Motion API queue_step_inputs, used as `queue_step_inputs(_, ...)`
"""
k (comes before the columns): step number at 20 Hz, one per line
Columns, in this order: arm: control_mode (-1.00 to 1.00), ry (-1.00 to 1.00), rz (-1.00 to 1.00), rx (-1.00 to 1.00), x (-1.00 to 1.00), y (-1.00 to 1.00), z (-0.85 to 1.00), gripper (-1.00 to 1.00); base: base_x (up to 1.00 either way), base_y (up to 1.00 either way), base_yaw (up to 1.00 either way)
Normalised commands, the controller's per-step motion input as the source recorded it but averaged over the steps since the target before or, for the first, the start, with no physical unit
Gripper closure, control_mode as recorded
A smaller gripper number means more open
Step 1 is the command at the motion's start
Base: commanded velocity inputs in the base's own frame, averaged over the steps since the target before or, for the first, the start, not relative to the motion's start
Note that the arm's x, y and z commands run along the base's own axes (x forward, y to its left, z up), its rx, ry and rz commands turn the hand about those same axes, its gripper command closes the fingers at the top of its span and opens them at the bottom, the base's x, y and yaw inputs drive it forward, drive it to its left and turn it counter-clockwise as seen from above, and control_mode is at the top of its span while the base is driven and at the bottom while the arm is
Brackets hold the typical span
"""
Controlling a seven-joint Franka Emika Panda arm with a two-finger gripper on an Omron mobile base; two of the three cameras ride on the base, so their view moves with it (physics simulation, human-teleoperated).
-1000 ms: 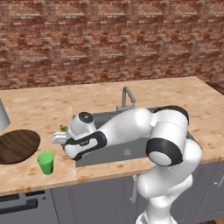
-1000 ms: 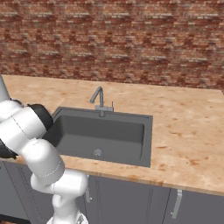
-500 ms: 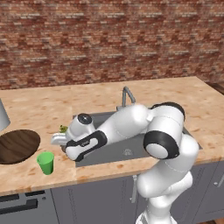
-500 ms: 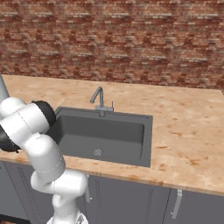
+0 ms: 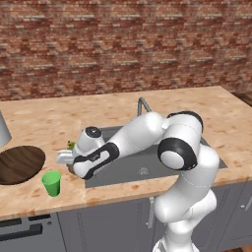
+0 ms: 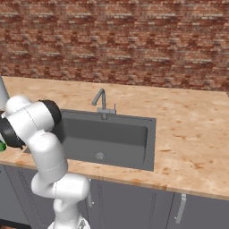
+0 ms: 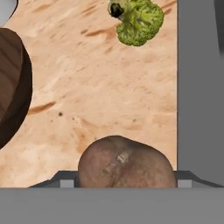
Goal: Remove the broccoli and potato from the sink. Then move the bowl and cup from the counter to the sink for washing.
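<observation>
Pincer (image 5: 69, 165): low over the counter (image 5: 44, 118) just left of the sink (image 5: 147, 170); finger state cannot be told.
Potato (image 7: 127, 164): directly at the pincer in the hand view, over the counter beside the sink edge; held or resting, unclear.
Broccoli (image 7: 136, 19): on the counter just beyond the pincer, near the sink rim.
Bowl (image 5: 19, 164): on the counter, left of the pincer.
Cup (image 5: 51, 183): near the pincer, just beside the bowl, toward the counter's front edge.
</observation>
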Motion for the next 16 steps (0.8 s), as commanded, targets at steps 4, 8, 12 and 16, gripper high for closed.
queue_step_inputs(4,-1.0,0.05,0.0,0.0,0.06,0.01,-0.08,1.0,0.0,0.0,0.0)
queue_step_inputs(8,-1.0,0.04,0.0,0.0,0.08,0.02,-0.09,1.0,0.0,0.0,0.0)
queue_step_inputs(12,-1.0,0.03,0.0,0.0,0.08,0.04,-0.07,1.0,0.0,0.0,0.0)
queue_step_inputs(16,-1.0,0.02,0.0,0.0,0.1,0.1,-0.08,1.0,0.0,0.0,0.0)
